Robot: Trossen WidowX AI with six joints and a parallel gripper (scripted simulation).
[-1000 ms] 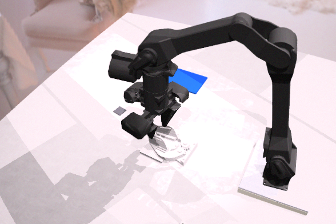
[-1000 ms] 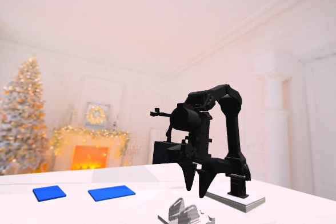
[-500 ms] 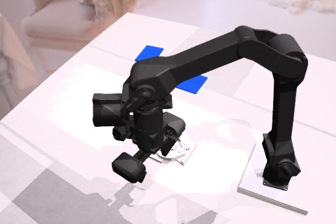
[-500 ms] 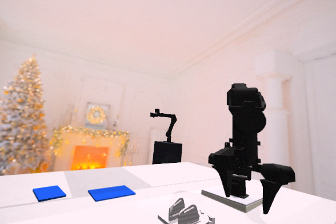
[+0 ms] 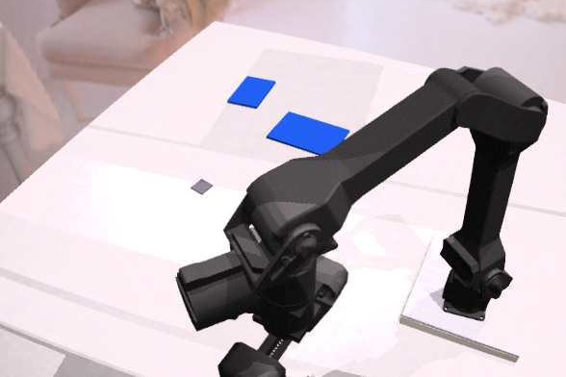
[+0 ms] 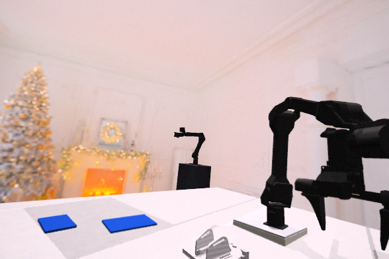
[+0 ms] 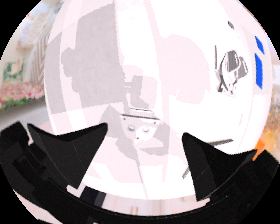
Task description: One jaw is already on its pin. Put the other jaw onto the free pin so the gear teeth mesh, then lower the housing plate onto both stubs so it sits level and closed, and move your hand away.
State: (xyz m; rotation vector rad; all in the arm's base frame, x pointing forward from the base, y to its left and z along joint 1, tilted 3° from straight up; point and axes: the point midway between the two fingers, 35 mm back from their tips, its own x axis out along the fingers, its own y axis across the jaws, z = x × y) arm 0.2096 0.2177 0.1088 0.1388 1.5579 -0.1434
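Observation:
My gripper [image 6: 353, 239] [image 7: 146, 129] is wide open and empty, raised off the table and away from the gear assembly. The housing plate [image 7: 140, 122], pale with two round holes, lies on the table between and beyond the fingertips in the wrist view. Two grey ribbed jaws [image 6: 204, 242] [image 6: 219, 248] [image 7: 232, 61] [image 7: 242, 66] stand side by side on the pale base at the bottom of the exterior view and upper right in the wrist view. Whether both sit on their pins and the teeth mesh cannot be told. The arm hides the assembly in the top view.
Two flat blue plates [image 5: 251, 91] [image 5: 308, 132] [image 6: 57, 223] [image 6: 129, 222] lie beyond the assembly. A small dark square [image 5: 201, 187] [image 7: 231, 24] lies on the table. My arm stands on a pale mounting slab [image 5: 419, 303]. A black stand [image 6: 193, 176] with another arm is in the background.

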